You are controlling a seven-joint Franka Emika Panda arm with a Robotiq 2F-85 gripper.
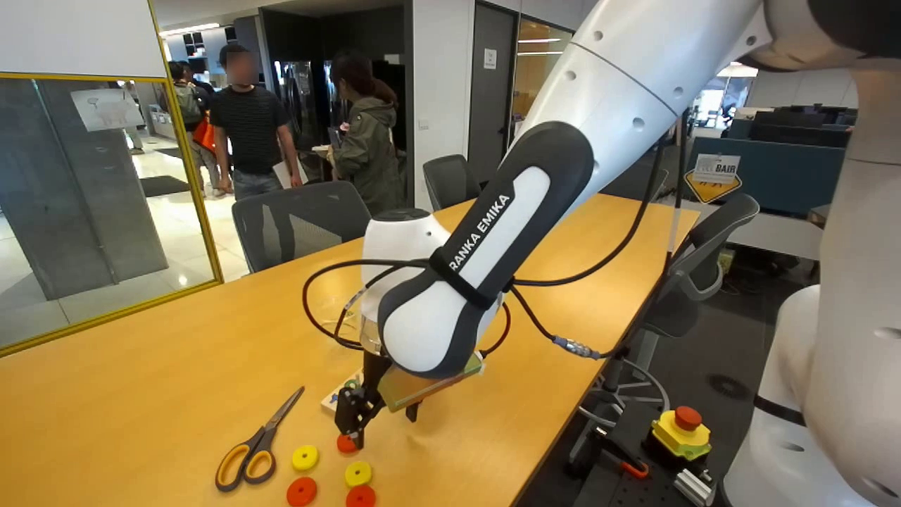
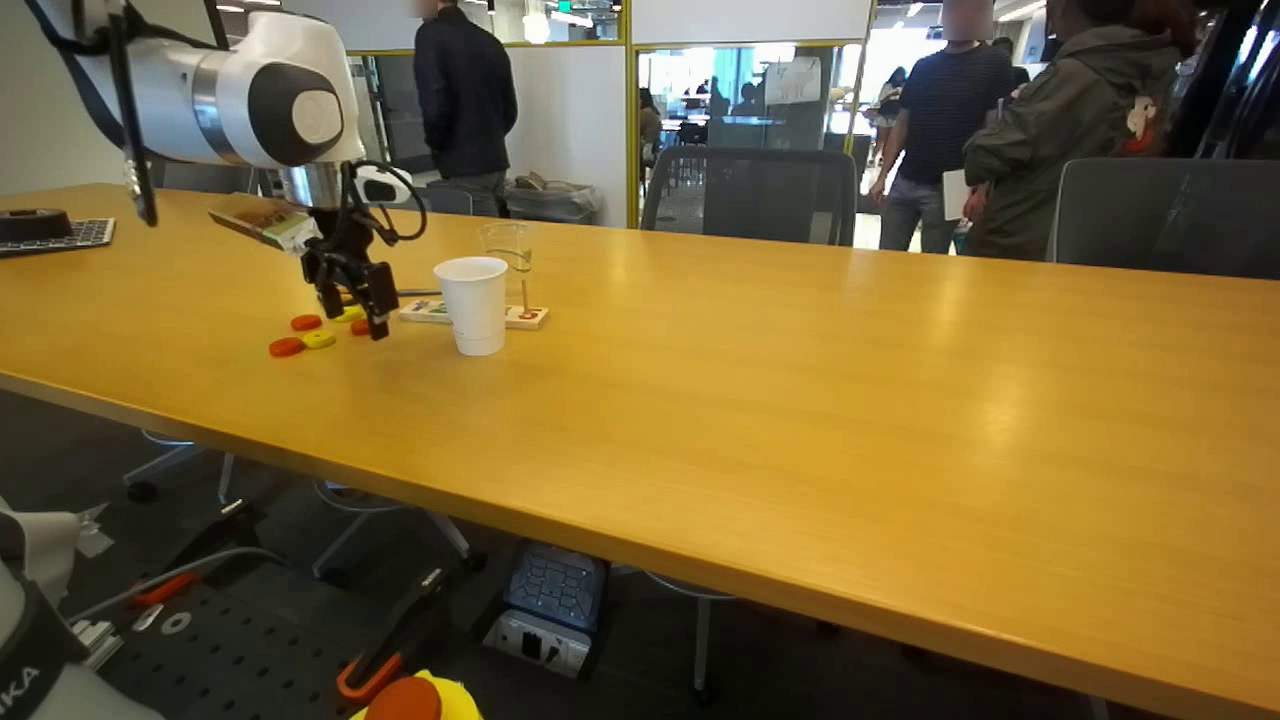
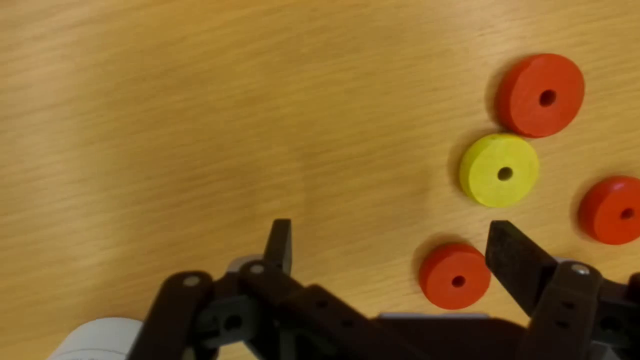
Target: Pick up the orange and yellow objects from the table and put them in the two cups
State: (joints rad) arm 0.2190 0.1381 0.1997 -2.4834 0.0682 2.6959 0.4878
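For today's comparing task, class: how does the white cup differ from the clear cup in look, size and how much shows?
Look: the white cup is opaque, while the clear cup is see-through.
Size: in an exterior view, the white cup looks taller than the clear cup.
Visibility: there, the white cup is unobstructed; it partly hides the clear cup.
Shared: both are on the table.

Discs (image 3: 492, 167), cup (image 2: 478, 305), scissors (image 1: 265, 432) on table (image 2: 850, 400)

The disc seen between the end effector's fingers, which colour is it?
Red-orange; the disc shows best in the wrist view.
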